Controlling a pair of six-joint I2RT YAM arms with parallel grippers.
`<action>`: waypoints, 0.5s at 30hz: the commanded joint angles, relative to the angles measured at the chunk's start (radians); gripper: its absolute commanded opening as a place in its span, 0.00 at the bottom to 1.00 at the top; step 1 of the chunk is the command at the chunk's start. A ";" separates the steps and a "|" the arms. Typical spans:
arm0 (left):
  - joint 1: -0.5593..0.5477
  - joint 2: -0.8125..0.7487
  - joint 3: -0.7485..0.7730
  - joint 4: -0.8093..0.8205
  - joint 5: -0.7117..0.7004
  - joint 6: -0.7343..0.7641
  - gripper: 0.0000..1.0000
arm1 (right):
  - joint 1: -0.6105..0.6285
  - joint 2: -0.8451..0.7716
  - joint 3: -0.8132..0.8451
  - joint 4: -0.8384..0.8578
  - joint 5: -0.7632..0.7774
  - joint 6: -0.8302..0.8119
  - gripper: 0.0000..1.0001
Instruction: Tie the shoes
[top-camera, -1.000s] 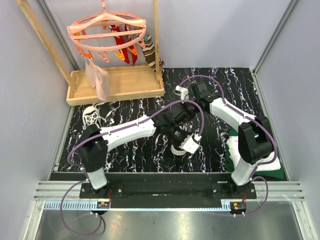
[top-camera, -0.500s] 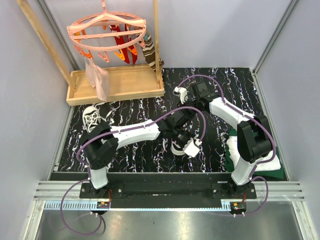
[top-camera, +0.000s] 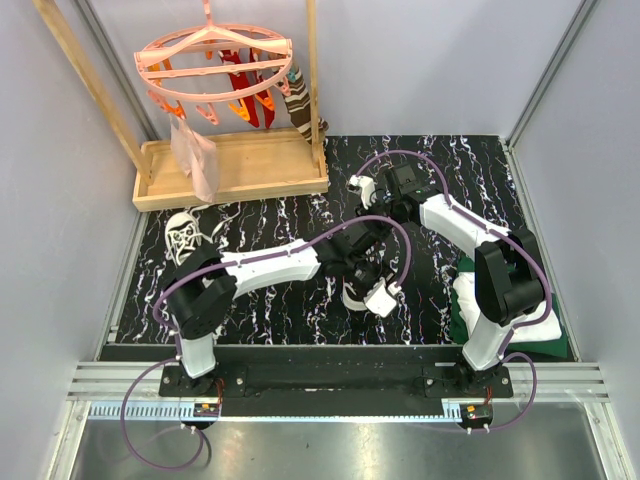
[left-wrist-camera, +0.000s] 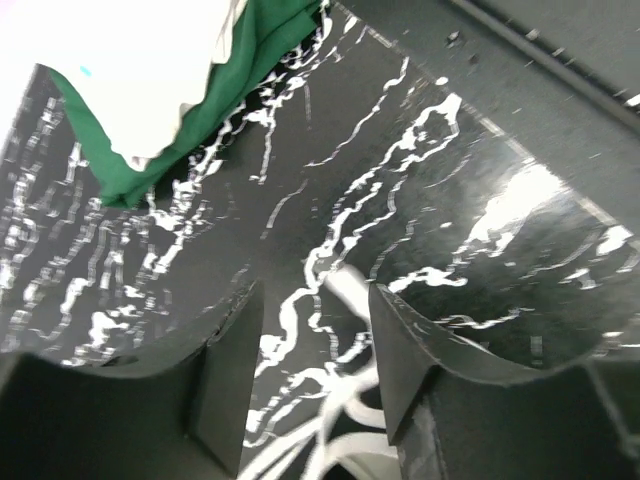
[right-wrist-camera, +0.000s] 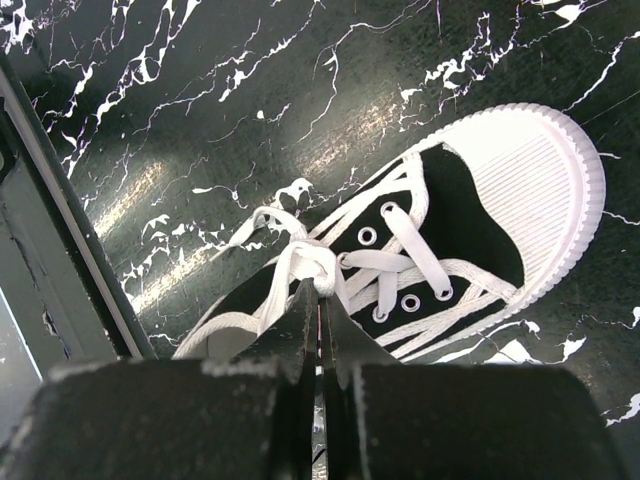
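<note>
One black shoe (right-wrist-camera: 470, 200) with a white toe cap lies under my right gripper (right-wrist-camera: 320, 292), toe pointing away from the fingers. This gripper (top-camera: 378, 190) is shut, its tips pinching the white lace (right-wrist-camera: 305, 262) at the knot on top of the shoe. The other shoe (top-camera: 185, 235) lies alone at the left of the table. My left gripper (left-wrist-camera: 312, 300) is open above the tabletop near its middle. A loose, blurred white lace (left-wrist-camera: 345, 290) lies on the table between its fingers, touching neither.
A folded white-and-green cloth (top-camera: 470, 300) (left-wrist-camera: 130, 100) lies at the right, close to the left gripper. A wooden tray (top-camera: 230, 165) with a pink hanger rack (top-camera: 215, 65) and a striped sock (top-camera: 300, 100) stands back left. The table's edge rail (right-wrist-camera: 60, 230) runs beside the shoe.
The left gripper was shut and now stands open, with the lace lying free between its fingers. The left arm's elbow shifted right and forward. The right arm has barely moved.
</note>
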 joint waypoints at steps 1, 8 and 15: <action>0.001 -0.128 0.033 -0.029 0.074 -0.119 0.54 | -0.005 -0.008 0.029 0.002 -0.037 -0.012 0.00; 0.148 -0.334 -0.125 0.063 0.169 -0.451 0.54 | -0.005 -0.019 0.032 0.003 -0.051 -0.001 0.00; 0.369 -0.373 -0.237 0.270 0.128 -0.672 0.45 | -0.005 -0.034 0.032 0.003 -0.069 -0.001 0.00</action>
